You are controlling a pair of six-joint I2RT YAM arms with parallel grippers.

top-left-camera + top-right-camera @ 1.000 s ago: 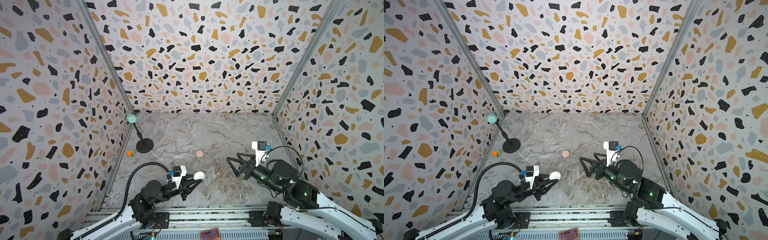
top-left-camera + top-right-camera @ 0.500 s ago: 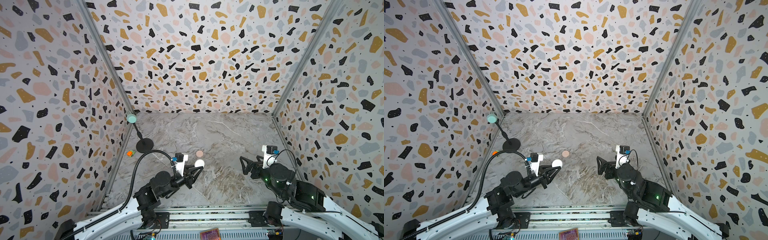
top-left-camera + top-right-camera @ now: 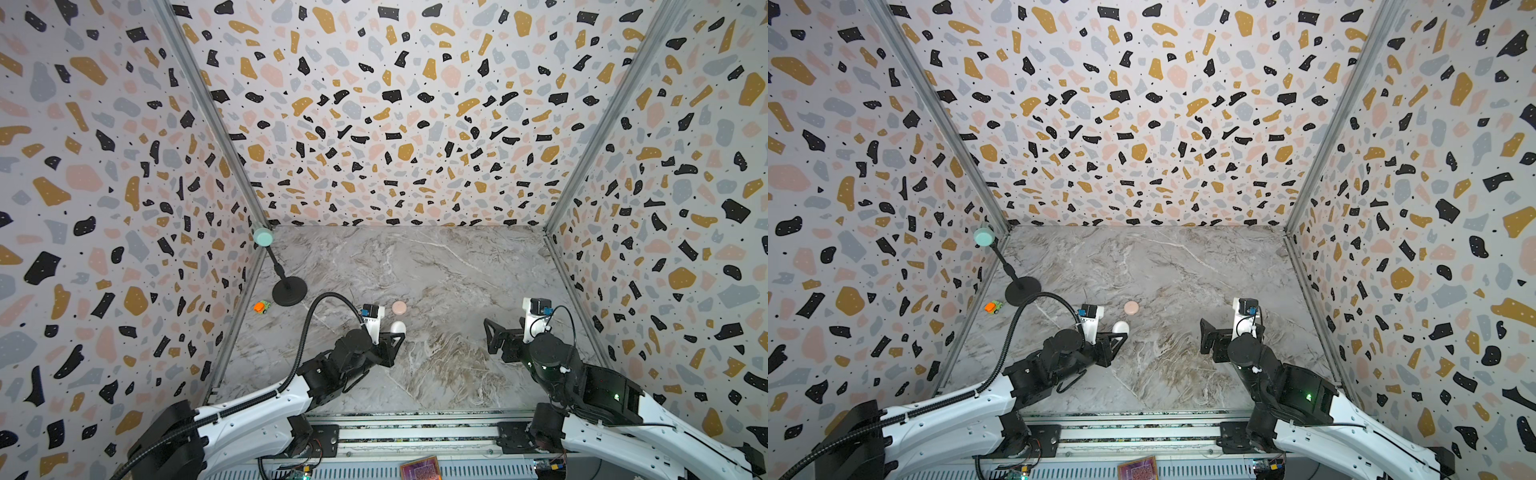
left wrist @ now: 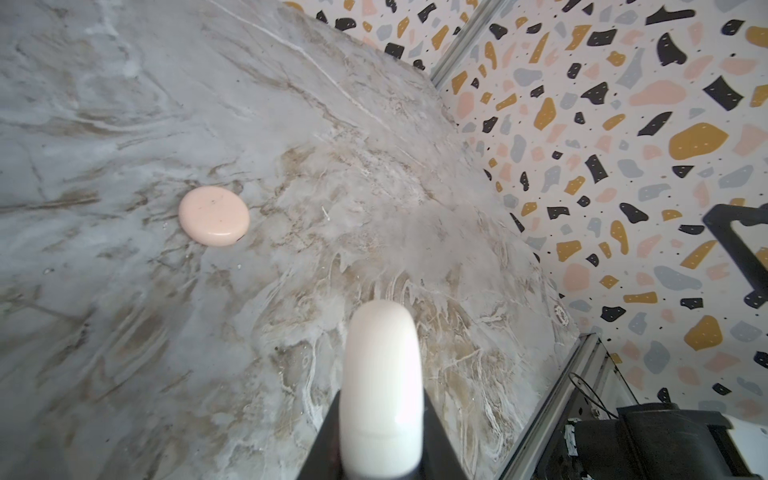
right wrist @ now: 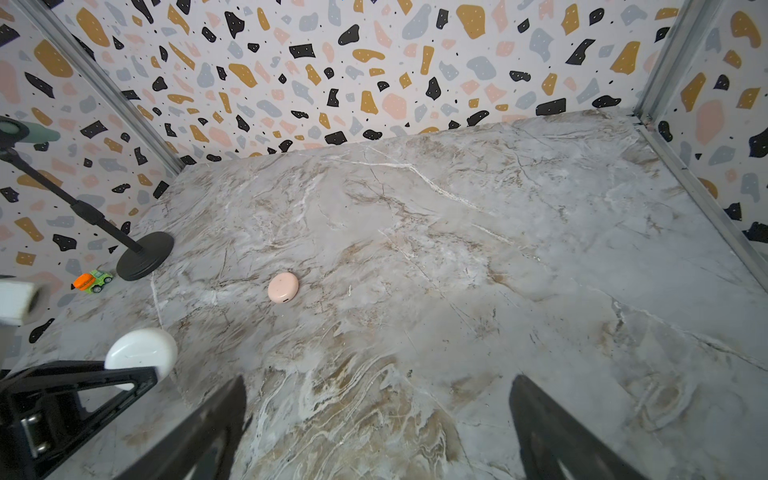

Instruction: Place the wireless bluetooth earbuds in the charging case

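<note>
Since 1 second ago, the left gripper (image 3: pixel 394 337) has carried the white charging case (image 3: pixel 398 327) farther up the marble table (image 3: pixel 457 270). It is now near the pink case (image 3: pixel 399 307), which lies flat and closed; the 2 do not touch. Its jaws are clenched on the white charging case. Meanwhile the right gripper (image 5: pixel 378 386) has drawn back toward the right wall (image 3: pixel 665 249), jaws spread wide, grasping nothing.

The white case (image 4: pixel 380 374) is glossy plastic, the pink case (image 4: pixel 214 216) perhaps matt.
</note>
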